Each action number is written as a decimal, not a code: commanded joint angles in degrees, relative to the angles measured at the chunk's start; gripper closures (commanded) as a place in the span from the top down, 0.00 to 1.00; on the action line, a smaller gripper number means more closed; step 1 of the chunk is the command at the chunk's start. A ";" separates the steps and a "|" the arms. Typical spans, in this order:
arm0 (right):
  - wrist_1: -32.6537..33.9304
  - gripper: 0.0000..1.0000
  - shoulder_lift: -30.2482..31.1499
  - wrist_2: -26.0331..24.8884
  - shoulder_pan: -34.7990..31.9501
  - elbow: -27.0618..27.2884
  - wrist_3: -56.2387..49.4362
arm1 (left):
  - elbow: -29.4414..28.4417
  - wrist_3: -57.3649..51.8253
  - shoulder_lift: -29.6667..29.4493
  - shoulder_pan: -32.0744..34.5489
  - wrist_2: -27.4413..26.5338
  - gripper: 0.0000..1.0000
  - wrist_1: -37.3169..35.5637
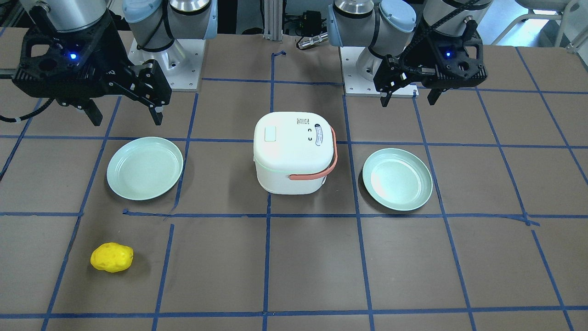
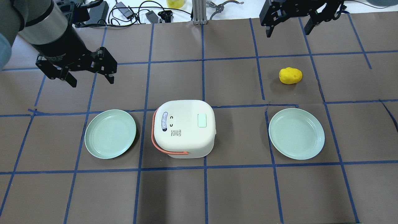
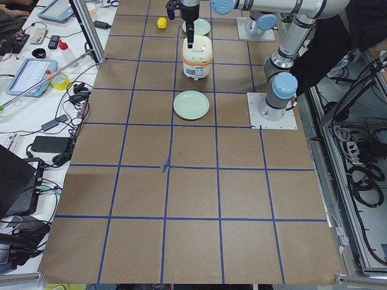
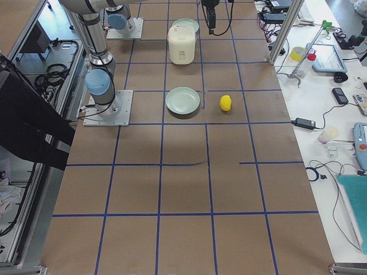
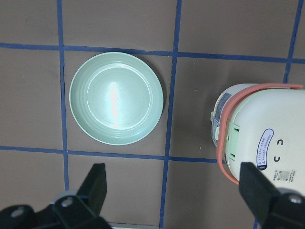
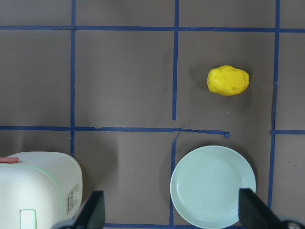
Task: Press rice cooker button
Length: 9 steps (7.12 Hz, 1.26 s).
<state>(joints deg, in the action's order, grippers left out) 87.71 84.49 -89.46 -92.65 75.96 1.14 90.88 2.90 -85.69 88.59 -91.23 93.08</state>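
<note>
The white rice cooker with an orange handle stands at the table's middle; it also shows in the overhead view. The button is a pale mint pad on the lid top, nearer my right side, and shows at the right wrist view's lower left. My left gripper hangs open and empty above the table, beyond the left plate, away from the cooker. My right gripper is open and empty, high at the far right. Nothing touches the button.
Two pale green plates flank the cooker, one on my left and one on my right. A yellow potato-like object lies beyond the right plate. Cables and tools lie past the table's far edge.
</note>
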 commanded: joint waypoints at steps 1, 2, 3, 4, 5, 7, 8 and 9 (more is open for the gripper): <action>0.01 1.00 0.24 0.25 -0.25 0.06 0.00 | 0.00 0.00 0.00 0.00 0.00 1.00 0.00; 0.01 1.00 0.24 0.78 -0.60 0.15 3.74 | 0.00 0.00 0.00 0.00 0.00 1.00 0.00; -0.25 1.00 0.33 0.96 -1.21 0.33 6.48 | -0.08 0.00 0.00 0.00 0.00 1.00 0.00; -0.34 1.00 0.33 2.35 -2.70 0.33 9.03 | 0.00 -0.09 0.00 0.00 0.00 1.00 0.00; -0.34 1.00 0.15 3.76 -5.06 0.50 13.32 | 0.00 -0.09 0.00 0.00 0.00 1.00 0.00; -1.65 0.88 -0.38 2.37 -12.52 2.77 15.29 | 0.00 0.00 0.00 0.00 0.00 1.00 0.00; -2.10 0.66 -0.38 2.36 -16.12 5.31 17.73 | 0.00 0.00 0.00 0.00 0.00 1.00 0.00; -1.06 0.42 -0.64 2.45 -18.94 7.34 20.36 | 0.00 0.00 0.00 0.00 0.00 1.00 0.00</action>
<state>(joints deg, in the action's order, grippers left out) 86.14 84.06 -86.97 -107.71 80.73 18.58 90.88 2.90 -85.69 88.60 -91.23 93.08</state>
